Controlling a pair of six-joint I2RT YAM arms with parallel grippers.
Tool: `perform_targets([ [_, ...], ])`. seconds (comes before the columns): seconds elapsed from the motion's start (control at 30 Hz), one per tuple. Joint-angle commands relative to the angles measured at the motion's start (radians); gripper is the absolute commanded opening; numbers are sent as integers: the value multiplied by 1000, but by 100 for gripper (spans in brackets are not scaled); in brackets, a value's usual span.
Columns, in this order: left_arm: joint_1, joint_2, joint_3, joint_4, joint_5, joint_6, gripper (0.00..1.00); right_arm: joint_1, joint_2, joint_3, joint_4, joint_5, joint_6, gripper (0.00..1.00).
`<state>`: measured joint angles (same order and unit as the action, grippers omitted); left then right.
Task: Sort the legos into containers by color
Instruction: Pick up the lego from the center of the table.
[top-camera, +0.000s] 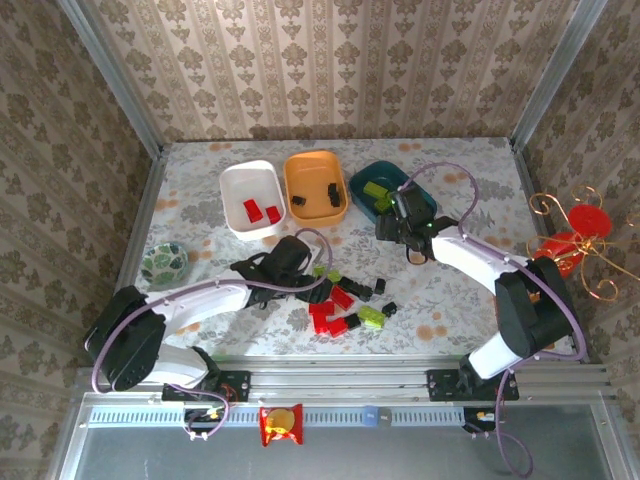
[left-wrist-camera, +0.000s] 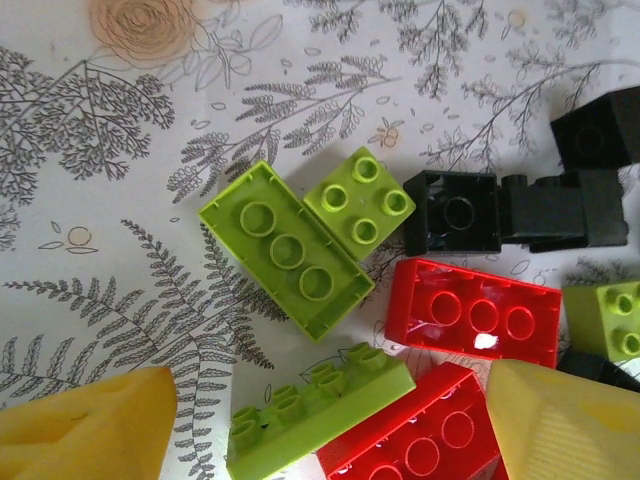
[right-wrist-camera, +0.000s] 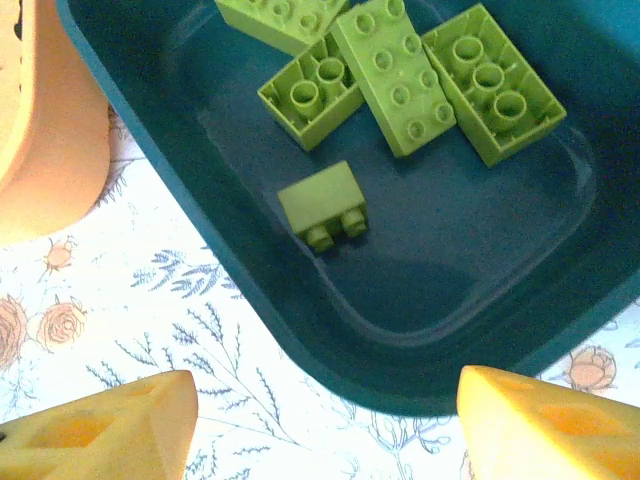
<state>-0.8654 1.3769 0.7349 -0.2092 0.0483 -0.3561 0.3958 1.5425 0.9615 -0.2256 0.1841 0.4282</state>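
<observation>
— Left gripper (left-wrist-camera: 330, 430): what is it up to?

— It hangs released over the loose heap (top-camera: 340, 310) on the table (left-wrist-camera: 100, 250), with its yellow fingertips (left-wrist-camera: 90, 430) spread wide. A tilted lime brick (left-wrist-camera: 320, 415) and a red brick (left-wrist-camera: 420, 440) lie between them, but nothing is pinched.

— And the right gripper (right-wrist-camera: 330, 425)?

— Spread and empty too, at the near rim of the teal tray (right-wrist-camera: 500, 300), where several lime pieces (right-wrist-camera: 390, 75) lie.

— Where is everything else?

— Red bricks (top-camera: 252, 209) are in the white tray (top-camera: 245, 180) and black bricks (top-camera: 329, 192) in the orange tray (top-camera: 310, 170). The heap between the arms mixes red, lime and black.

— How will they handle?

— My guess is that they are light, rigid, glossy plastic, apt to skid or twist out of a loose pinch. Each is best taken across two flat side walls, not over the studs. The tilted one may roll when touched. The long lime brick (left-wrist-camera: 285, 250) lies hollow side up and offers straight walls, though a square lime brick (left-wrist-camera: 360, 200) touches one side and crowds a finger's path.

— Any writing or brand?

— None I can read. The studs are too small to tell, and the tablecloth carries leaves and flowers, no lettering.
</observation>
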Motion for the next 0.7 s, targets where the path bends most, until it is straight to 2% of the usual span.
perform_targets([
  [0.0, -17, 36, 39, -43, -41, 60, 80, 7, -46, -20, 29, 0, 32, 71],
  [0.13, -32, 92, 68, -61, -55, 80, 71, 6, -60, -33, 33, 11, 33, 71],
  [0.37, -41, 142, 78, -57, -57, 84, 71, 7, -67, -38, 35, 25, 30, 71],
  [0.53, -38, 157, 80, -72, -63, 75, 63, 6, -64, -39, 38, 31, 30, 71],
  [0.67, -29, 153, 66, -75, -34, 64, 63, 6, -59, -40, 41, 32, 35, 71],
])
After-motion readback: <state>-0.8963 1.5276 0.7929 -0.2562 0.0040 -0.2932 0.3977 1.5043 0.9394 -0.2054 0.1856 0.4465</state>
